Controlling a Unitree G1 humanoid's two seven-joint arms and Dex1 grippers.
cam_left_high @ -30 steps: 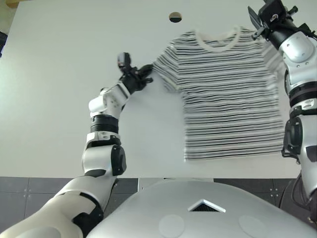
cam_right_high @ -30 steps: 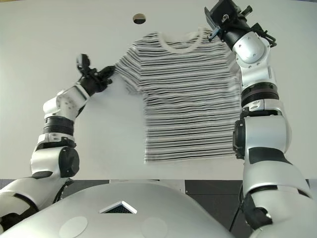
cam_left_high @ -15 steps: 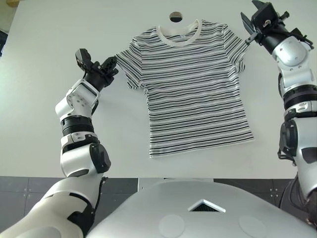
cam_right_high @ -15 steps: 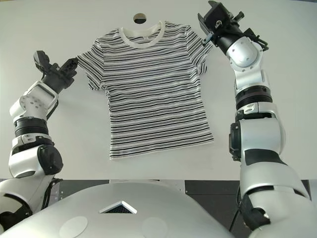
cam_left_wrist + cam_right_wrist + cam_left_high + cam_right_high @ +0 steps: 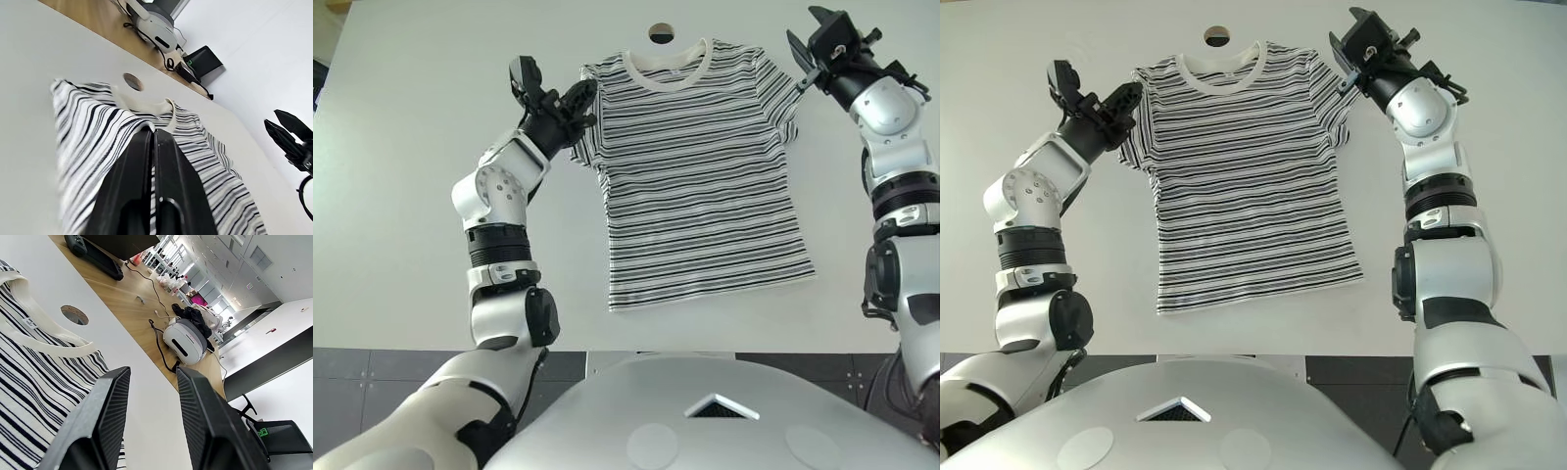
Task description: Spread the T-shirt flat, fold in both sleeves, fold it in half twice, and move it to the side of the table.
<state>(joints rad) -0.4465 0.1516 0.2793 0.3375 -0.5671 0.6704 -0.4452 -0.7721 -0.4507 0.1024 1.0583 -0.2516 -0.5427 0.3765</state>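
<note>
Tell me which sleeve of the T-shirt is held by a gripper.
The left sleeve: the left gripper is shut on it. The right sleeve lies flat beside the open right gripper.

surface: white table (image 5: 411, 196) | on it: striped T-shirt (image 5: 695, 176), laid out (collar beside round hole (image 5: 660, 33))

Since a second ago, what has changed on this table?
The striped T-shirt first slid toward the robot's left. Then the left gripper, shut on the left sleeve, lifted it at the shirt's left side. The open right gripper stayed beside the right sleeve; the shirt's body lies flat.
</note>
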